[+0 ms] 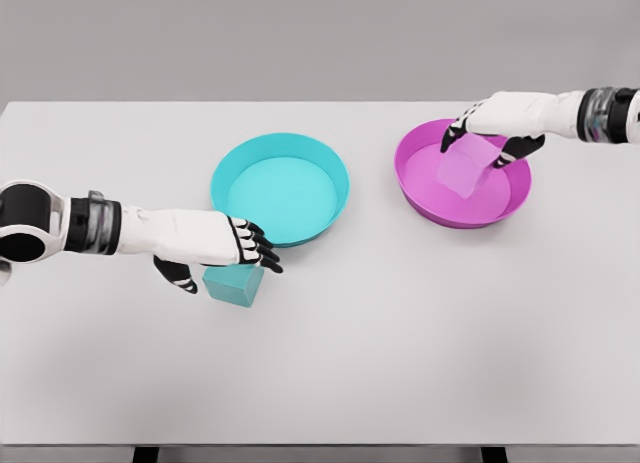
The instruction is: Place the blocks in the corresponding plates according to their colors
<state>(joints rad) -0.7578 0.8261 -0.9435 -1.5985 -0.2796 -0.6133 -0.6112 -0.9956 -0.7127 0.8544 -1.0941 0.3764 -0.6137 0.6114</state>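
Left hand (215, 251) over the teal block (234, 285) on the table (400, 353), just short of the teal plate (281, 188); fingers still open over it, seemingly not yet gripping. Close squarely, lift clear of the rim. Right hand (492, 133) holding the pink block (465, 169) low inside the magenta plate (462, 173), fingers pinched on it; release gently.

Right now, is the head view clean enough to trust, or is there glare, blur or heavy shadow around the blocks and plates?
Head view: even, soft lighting, no glare; faint shadows under the teal plate and teal block. The pink block looks pale and soft-edged against the pink plate, so its outline is hard to read. The edges of both hands look slightly smeared.
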